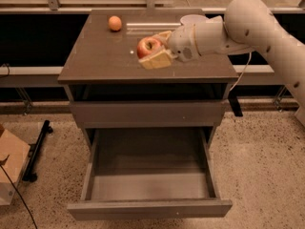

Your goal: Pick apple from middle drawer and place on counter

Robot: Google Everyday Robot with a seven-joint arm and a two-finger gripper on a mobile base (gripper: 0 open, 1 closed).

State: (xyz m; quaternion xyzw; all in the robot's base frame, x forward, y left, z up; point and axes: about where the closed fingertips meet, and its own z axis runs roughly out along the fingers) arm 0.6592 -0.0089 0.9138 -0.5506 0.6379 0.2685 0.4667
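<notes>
Item: cabinet with its load, seen from the front and slightly above. Counter (pixel 95 56): glossy brown-grey top, wider than the drawers below it. Apple (pixel 148 46): red with a yellowish patch, over the middle of the counter and out of the drawer; whether it touches the surface cannot be told. Gripper (pixel 153 50): over the counter's centre, clenched on the apple, its tan fingers (pixel 159 60) closed against the fruit, one on the near and lower side and one on the far side. Arm (pixel 257 20): white and jointed, reaching in from the right across the counter's right rear part. Orange fruit (pixel 115 23): plain and round, on the counter's far left area, well apart from the apple. Bowl (pixel 190 18): pale, at the counter's far right, partly hidden behind the arm. Upper drawer front (pixel 147 113): flat grey, shut. Middle drawer (pixel 150 208): pulled fully out towards the viewer, with a smooth floor and low side walls. Cardboard box (pixel 10 161): on the speckled floor at the far left. Black stand (pixel 37 149): lying on the floor between the box and the cabinet.
</notes>
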